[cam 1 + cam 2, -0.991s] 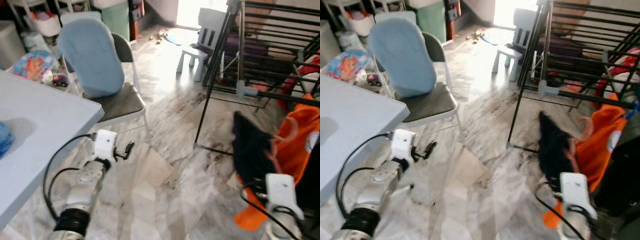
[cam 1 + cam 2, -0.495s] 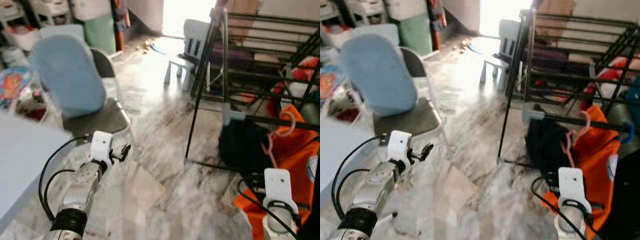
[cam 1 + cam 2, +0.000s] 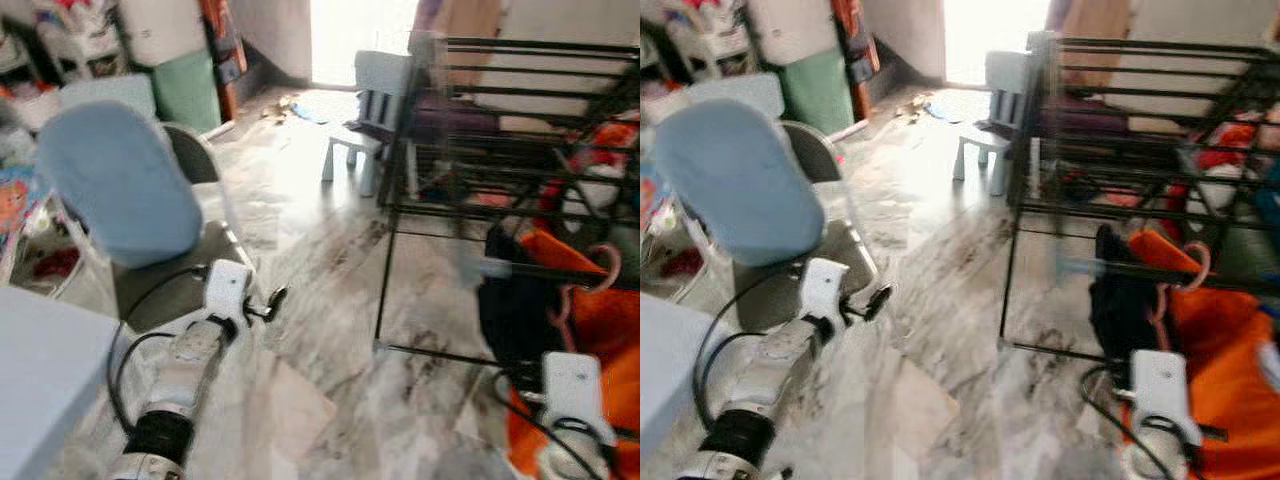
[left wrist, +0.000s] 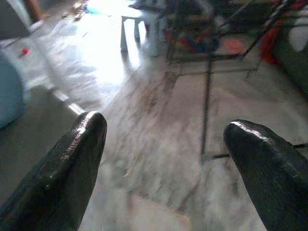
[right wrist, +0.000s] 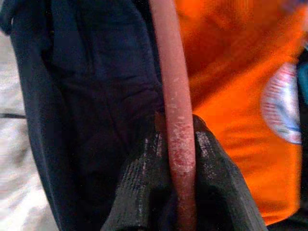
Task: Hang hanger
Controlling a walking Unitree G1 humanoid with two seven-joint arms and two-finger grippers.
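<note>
My right gripper (image 5: 178, 192) is clamped tight on the pink plastic hanger (image 5: 172, 96), both black fingers (image 5: 144, 187) pressed against the thin shaft, which runs straight through between them. From the head cam, the hanger's hook (image 3: 600, 270) curls up right beside a horizontal bar of the black metal drying rack (image 3: 480, 150), at the rack's near right side. I can't tell whether the hook is actually over the bar or just next to it, since the shot is blurry there. An orange garment (image 3: 595, 330) and a dark navy garment (image 3: 510, 310) hang with the hanger, down past my right wrist's white camera box (image 3: 572, 385).

As for writing, there's a round white-and-blue badge (image 5: 281, 108) printed on the orange fabric, but it's too smeared to read a single letter. No brand visible anywhere else.

My left gripper (image 4: 163, 159) is spread wide and holds nothing, hanging low over the grey-veined marble floor (image 3: 320, 300), just off the front edge of the grey folding chair's seat (image 3: 170, 290). That chair has a pale blue cushion (image 3: 118, 185) draped over its back.

Further back, a small light-blue plastic chair (image 3: 370, 110) stands near the rack's far left corner. A pale blue table corner (image 3: 40, 360) is cut off at the lower left. The clutter along the back wall is too blurred to make out.
</note>
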